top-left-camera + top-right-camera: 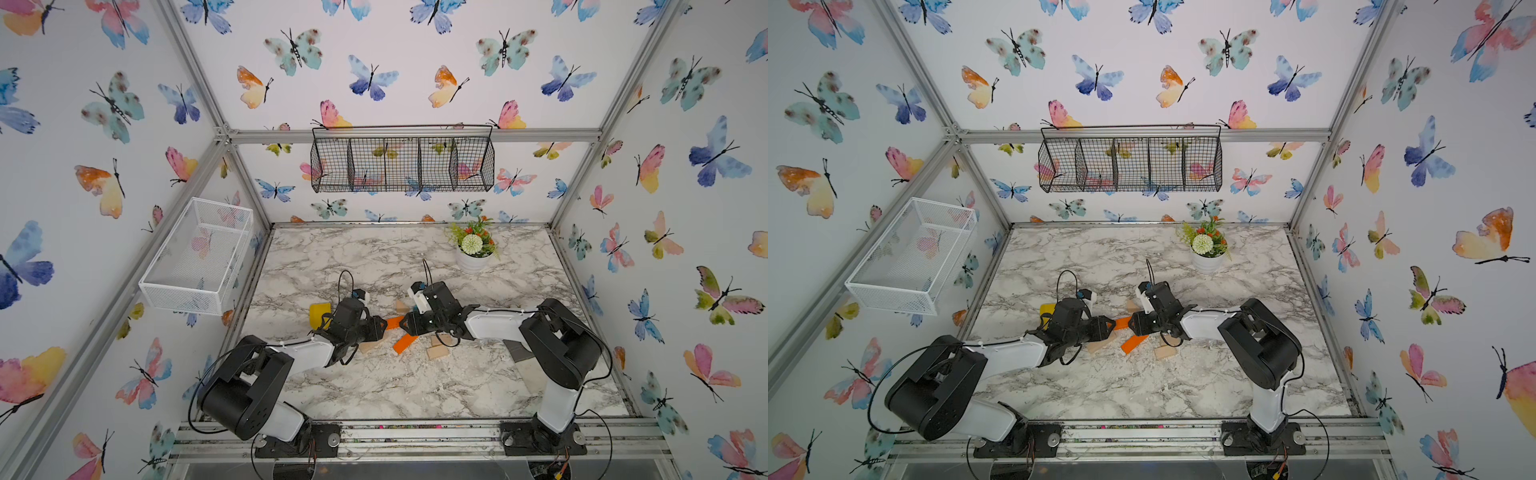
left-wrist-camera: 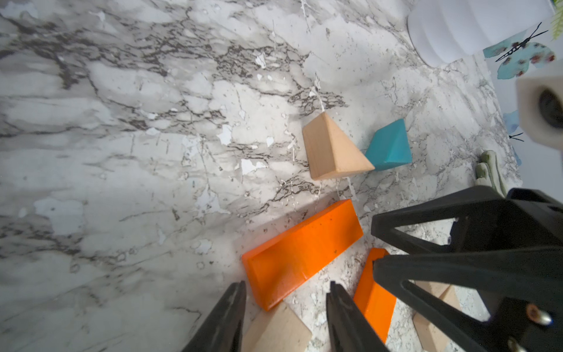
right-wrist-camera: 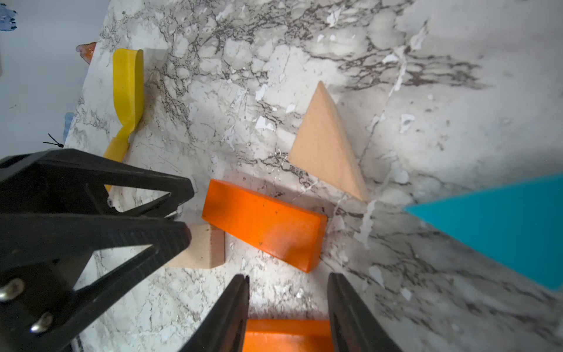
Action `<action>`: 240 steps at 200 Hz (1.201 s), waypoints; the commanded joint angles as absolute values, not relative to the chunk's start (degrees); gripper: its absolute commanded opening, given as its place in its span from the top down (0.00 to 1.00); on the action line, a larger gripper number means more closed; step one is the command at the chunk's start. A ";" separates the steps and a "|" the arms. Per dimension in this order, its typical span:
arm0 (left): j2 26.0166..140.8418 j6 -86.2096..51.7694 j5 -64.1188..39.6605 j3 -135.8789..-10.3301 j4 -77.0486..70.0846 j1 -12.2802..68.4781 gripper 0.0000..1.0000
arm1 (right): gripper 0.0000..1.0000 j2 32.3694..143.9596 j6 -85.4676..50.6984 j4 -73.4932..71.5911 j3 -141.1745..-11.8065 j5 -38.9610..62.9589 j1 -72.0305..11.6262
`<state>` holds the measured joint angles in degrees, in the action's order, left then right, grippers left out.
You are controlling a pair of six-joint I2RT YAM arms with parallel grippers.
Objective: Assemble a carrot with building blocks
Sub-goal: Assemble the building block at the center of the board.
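Note:
The building blocks lie loose on the marble table, and no carrot figure is in view. One orange bar (image 2: 301, 253) lies between the two grippers in both top views (image 1: 393, 322). My left gripper (image 2: 288, 285) is open, its fingers astride that bar's corner and a tan bar (image 2: 277, 329). My right gripper (image 3: 288, 275) is open over the second orange bar (image 3: 288, 335), which fills the gap between its fingers. A tan triangle (image 2: 332, 149) and a teal triangle (image 2: 390, 146) lie just beyond. Two small tan rectangles (image 1: 437, 352) sit under the right arm.
A yellow toy shovel (image 1: 319, 314) lies behind the left wrist. At the back right stands a white flower pot (image 1: 473, 255). A white mesh basket (image 1: 199, 257) hangs on the left wall and a black wire basket (image 1: 403, 164) on the back wall.

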<state>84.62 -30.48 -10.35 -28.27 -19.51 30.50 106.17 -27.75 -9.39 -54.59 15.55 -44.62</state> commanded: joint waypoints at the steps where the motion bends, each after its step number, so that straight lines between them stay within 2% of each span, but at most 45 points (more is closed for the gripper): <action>1: 86.52 -30.40 -11.12 -28.66 -20.39 30.76 0.55 | 0.53 107.81 -26.84 -8.77 -56.26 14.03 -44.78; 35: 88.23 -30.58 -11.18 -28.22 -22.51 30.79 0.62 | 0.53 108.58 -26.62 -9.40 -56.40 13.90 -44.74; 92: 91.64 -31.08 -14.48 -28.95 -25.85 30.89 0.65 | 0.53 108.99 -26.63 -11.38 -55.48 15.72 -44.74; 152: 92.85 -31.48 -16.95 -30.51 -26.98 31.93 0.65 | 0.53 106.70 -27.23 -12.32 -53.67 16.97 -44.74; 240: 97.86 -32.94 -16.61 -37.12 -27.38 37.33 0.65 | 0.50 101.02 -26.63 -8.39 -50.01 11.38 -43.80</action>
